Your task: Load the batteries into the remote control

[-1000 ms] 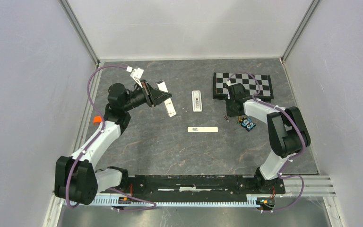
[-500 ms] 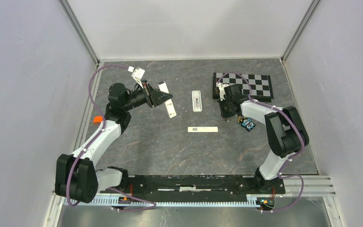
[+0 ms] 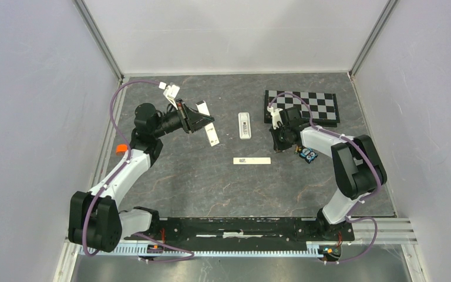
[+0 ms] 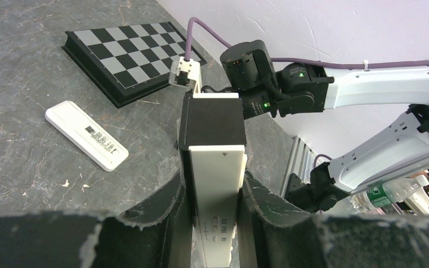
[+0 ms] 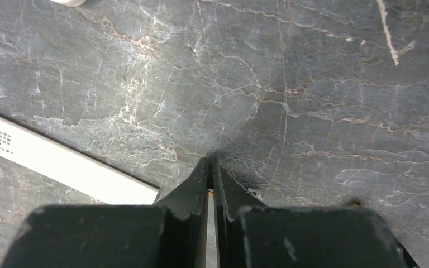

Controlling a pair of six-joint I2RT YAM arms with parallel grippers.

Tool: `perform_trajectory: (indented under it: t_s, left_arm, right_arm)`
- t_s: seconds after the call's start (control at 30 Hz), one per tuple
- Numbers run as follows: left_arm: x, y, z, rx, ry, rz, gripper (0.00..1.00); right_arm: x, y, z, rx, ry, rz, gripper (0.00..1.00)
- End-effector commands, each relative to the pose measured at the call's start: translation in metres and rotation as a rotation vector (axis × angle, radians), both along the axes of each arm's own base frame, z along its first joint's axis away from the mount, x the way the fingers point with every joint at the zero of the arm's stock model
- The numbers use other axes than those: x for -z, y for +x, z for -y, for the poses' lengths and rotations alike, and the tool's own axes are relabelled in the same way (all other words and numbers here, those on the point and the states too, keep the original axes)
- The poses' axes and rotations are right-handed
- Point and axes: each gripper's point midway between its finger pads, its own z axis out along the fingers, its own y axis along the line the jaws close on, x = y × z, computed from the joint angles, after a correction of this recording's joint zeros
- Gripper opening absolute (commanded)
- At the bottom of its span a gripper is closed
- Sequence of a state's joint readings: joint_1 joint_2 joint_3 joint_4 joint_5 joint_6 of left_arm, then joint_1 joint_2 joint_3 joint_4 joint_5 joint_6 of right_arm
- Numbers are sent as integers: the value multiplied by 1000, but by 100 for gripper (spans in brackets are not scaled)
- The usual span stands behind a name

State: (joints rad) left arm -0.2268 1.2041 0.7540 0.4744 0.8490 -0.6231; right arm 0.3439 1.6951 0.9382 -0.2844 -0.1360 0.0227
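Blue batteries [image 3: 309, 155]; black-and-grey chequered board [image 3: 314, 106]

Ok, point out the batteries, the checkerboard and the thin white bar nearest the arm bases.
batteries [image 3: 309, 154], top view, on the cells' blue wrap.
checkerboard [image 3: 323, 106], top view, on its uncovered right half.
thin white bar [image 3: 252, 160], top view, on its middle.

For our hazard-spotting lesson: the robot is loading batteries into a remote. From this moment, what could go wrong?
1. The batteries lie loose close beside the right arm; a swing might knock them away.
2. The right tool, shut, seems low over the table, its tips near the slim white bar; moving sideways it might scrape or nudge that bar.
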Motion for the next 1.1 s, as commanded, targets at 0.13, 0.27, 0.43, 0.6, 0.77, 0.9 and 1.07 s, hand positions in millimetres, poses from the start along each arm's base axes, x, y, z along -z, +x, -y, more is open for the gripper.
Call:
perform_trajectory:
  t_s: [0.13, 0.27, 0.43, 0.6, 0.77, 0.9, 1.07]
  left_arm:
    - [-17, 1, 2, 21, -8, 81, 9]
    - [-18, 2, 1, 4, -7, 85, 10]
    - [-20, -1, 0, 13, -8, 99, 11]
    - [-24, -9, 1, 40, -16, 132, 11]
    - [-26, -16, 2, 61, -24, 161, 11]
    - [-24, -17, 2, 66, -23, 160, 11]
    - [-23, -18, 2, 67, -21, 161, 11]
  right_arm:
    - [-34, 7, -3, 35, 5, 33, 15]
    - [-57, 20, 3, 190, 12, 80, 30]
    - [-60, 12, 36, 465, -68, 118, 48]
    - [-47, -7, 47, 604, -76, 95, 49]
    - [-33, -18, 39, 672, 1, 76, 52]
    - [-24, -19, 33, 731, 46, 51, 54]
    - [-18, -12, 27, 784, 77, 25, 55]
